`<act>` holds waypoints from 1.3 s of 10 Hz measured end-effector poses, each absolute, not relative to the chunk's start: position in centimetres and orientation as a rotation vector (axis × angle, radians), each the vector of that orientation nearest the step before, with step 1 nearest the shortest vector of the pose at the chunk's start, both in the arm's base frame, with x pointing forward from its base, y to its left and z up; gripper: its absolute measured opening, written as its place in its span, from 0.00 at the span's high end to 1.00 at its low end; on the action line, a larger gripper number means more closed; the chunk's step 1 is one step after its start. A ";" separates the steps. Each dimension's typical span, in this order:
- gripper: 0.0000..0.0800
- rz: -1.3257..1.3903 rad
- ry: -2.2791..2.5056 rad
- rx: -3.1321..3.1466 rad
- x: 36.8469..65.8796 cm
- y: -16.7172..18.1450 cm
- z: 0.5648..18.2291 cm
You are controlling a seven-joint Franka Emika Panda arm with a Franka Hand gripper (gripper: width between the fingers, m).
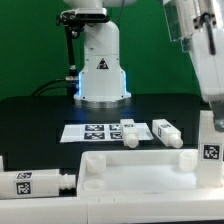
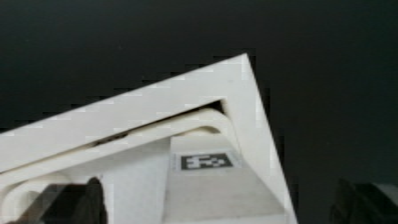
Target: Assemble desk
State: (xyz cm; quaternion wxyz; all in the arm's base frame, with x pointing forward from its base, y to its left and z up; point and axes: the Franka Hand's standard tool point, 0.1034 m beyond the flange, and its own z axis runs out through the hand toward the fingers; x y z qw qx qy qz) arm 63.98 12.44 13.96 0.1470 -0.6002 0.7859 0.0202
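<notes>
The white desk tabletop point(image 1: 140, 172) lies flat at the front of the black table, with round holes near its far corners. Two white legs point(image 1: 128, 132) point(image 1: 166, 131) lie behind it by the marker board. A third leg point(image 1: 30, 183) with a tag lies at the exterior view's front left. My gripper point(image 1: 208, 100) hangs at the exterior view's right edge, over a white tagged part point(image 1: 211, 150). In the wrist view a white corner with ridges and a tag point(image 2: 205, 160) lies between my dark fingers point(image 2: 71, 202). My gripper point(image 2: 217, 205) is open, with a dark gap beside one finger.
The marker board point(image 1: 90, 131) lies flat behind the tabletop. The robot base point(image 1: 101, 70) stands at the back centre with a blue light. A green curtain hangs behind it.
</notes>
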 end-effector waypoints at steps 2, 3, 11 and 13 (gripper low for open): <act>0.19 0.083 2.231 -1.747 63.1 13.5 16.1; 0.19 0.085 2.232 -1.751 63.0 13.5 15.9; 0.19 -0.004 1.617 -2.385 59.5 14.5 15.1; 0.19 -0.049 1.503 -2.458 59.7 14.4 14.7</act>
